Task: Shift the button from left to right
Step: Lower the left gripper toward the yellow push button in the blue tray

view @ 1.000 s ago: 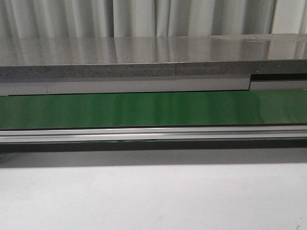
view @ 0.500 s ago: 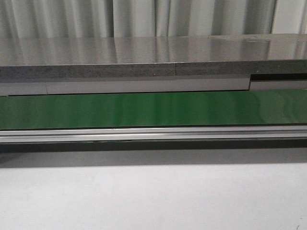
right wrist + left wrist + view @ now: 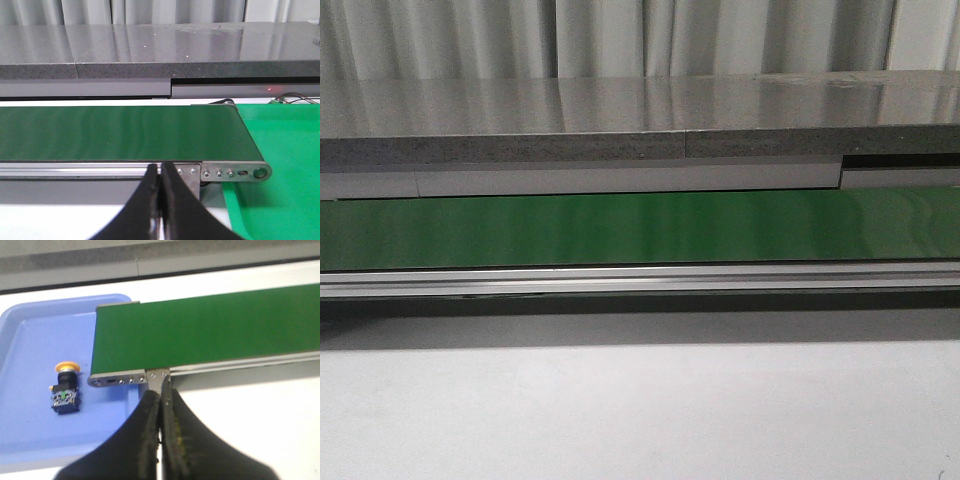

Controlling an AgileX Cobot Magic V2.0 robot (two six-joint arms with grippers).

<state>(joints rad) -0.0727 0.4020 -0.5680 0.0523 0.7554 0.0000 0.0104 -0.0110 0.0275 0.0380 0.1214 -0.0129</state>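
The button (image 3: pixel 66 386) lies on its side in a blue tray (image 3: pixel 30 335), its yellow-orange head pointing away from me and its black body nearer. It shows only in the left wrist view. My left gripper (image 3: pixel 161 392) is shut and empty, in front of the conveyor's left end, apart from the button. My right gripper (image 3: pixel 160 167) is shut and empty, in front of the conveyor's right end. Neither gripper shows in the front view.
A green conveyor belt (image 3: pixel 640 228) runs across the white table (image 3: pixel 640 420) with a metal rail (image 3: pixel 640 280) along its near side. A green tray (image 3: pixel 280 150) lies under the belt's right end (image 3: pixel 235 174). A grey counter (image 3: pixel 640 125) stands behind.
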